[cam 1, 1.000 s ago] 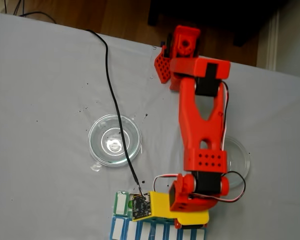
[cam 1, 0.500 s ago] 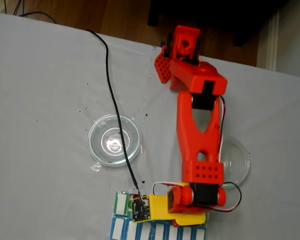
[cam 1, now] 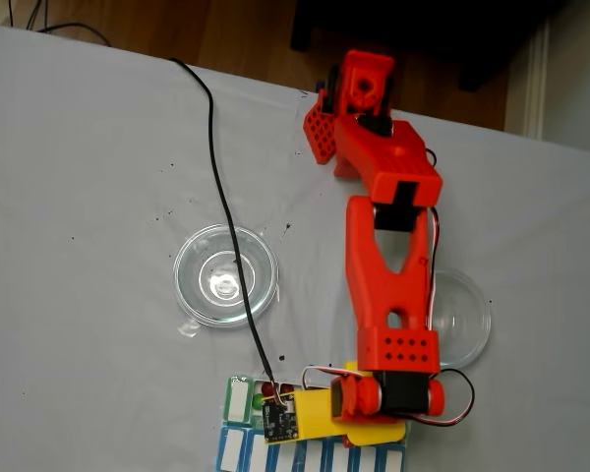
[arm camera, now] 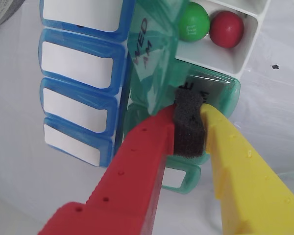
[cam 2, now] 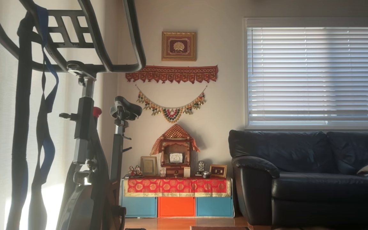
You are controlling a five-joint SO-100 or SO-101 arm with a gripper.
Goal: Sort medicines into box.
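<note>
In the wrist view the box has one white compartment with its translucent green "WED" lid raised. Two medicines lie in it side by side, a green ball and a red ball. My gripper is shut, with the red finger left, the yellow finger right and a black foam pad squeezed between them. Its tips sit against a closed green lid just short of the open compartment. In the fixed view the gripper hangs over the box at the bottom edge.
A blue-and-white organizer row adjoins the box. Two clear glass dishes stand on the grey cloth, one left and one partly behind the arm. A black cable crosses the left dish. The other view shows a living room.
The arm has folded forward and the wrist has slid a little toward the bottom edge of the fixed view, over the organizer.
</note>
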